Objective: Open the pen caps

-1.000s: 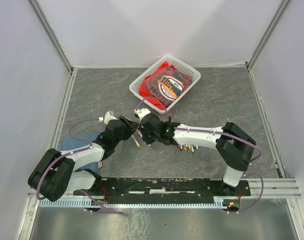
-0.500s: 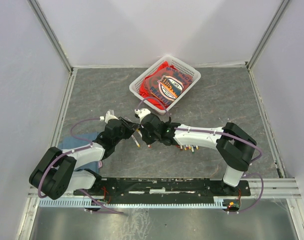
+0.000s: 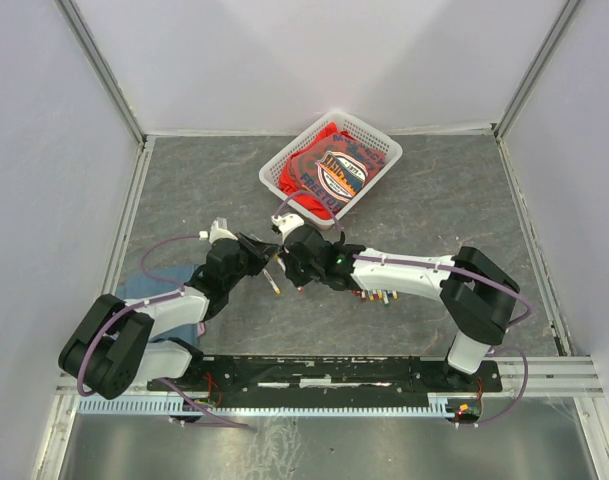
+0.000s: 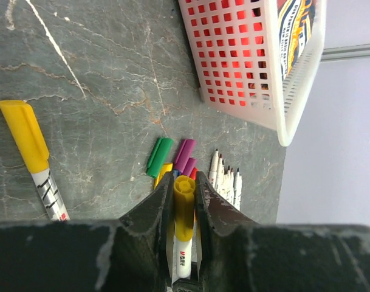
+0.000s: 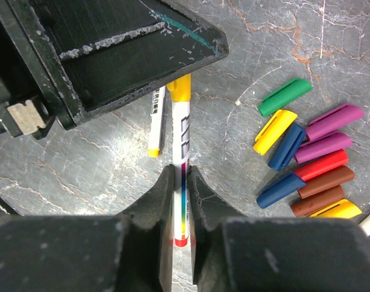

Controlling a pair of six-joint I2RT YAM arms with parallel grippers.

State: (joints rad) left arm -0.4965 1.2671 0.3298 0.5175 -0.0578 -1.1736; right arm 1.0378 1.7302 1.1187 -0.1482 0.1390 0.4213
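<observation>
One pen (image 5: 182,131): left fingers (image 4: 149,213) clamp its yellow cap (image 4: 184,210) (right fingers (image 5: 162,198), barrel).

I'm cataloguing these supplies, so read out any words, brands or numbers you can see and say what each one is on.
"M...": red print on the held pen; only the first letter is sure, the rest is blurred.
Red cloth: a round logo with lettering, too small to read.
Loose pen: black and red print on its barrel, unreadable.
Nothing else bears text.
</observation>
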